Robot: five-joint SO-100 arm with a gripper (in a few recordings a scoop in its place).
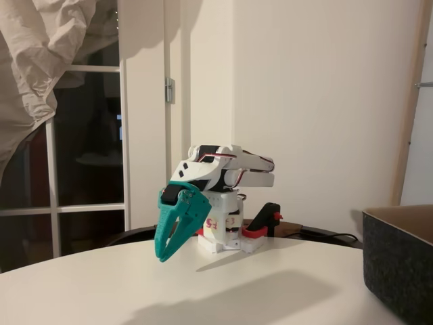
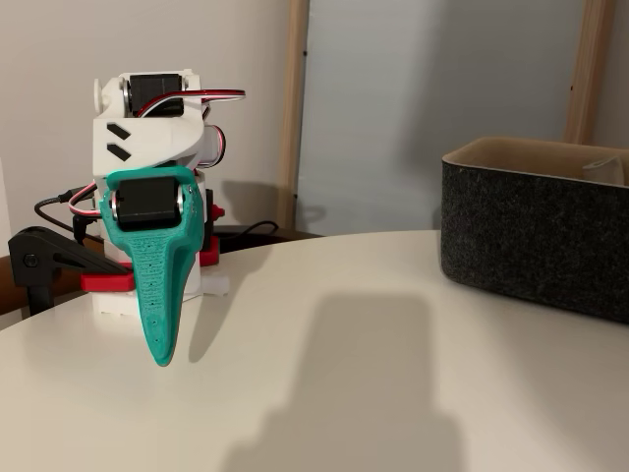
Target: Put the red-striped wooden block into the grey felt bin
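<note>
My teal gripper (image 1: pixel 162 254) hangs tip-down in front of the folded white arm, just above the white table (image 1: pixel 223 291). Its fingers meet at the tip with nothing between them. In the other fixed view the gripper (image 2: pixel 162 354) shows edge-on at the left, again empty. The grey felt bin (image 1: pixel 399 264) stands at the table's right edge, well apart from the gripper. Its dark fuzzy wall and tan inner rim show in another fixed view (image 2: pixel 536 236). The red-striped wooden block is out of view.
A black and red clamp (image 1: pixel 265 222) holds the arm's base to the table's far edge, and it also shows at the left (image 2: pixel 49 267). Cables run behind the base. A broad bare stretch of tabletop (image 2: pixel 373 374) lies between gripper and bin.
</note>
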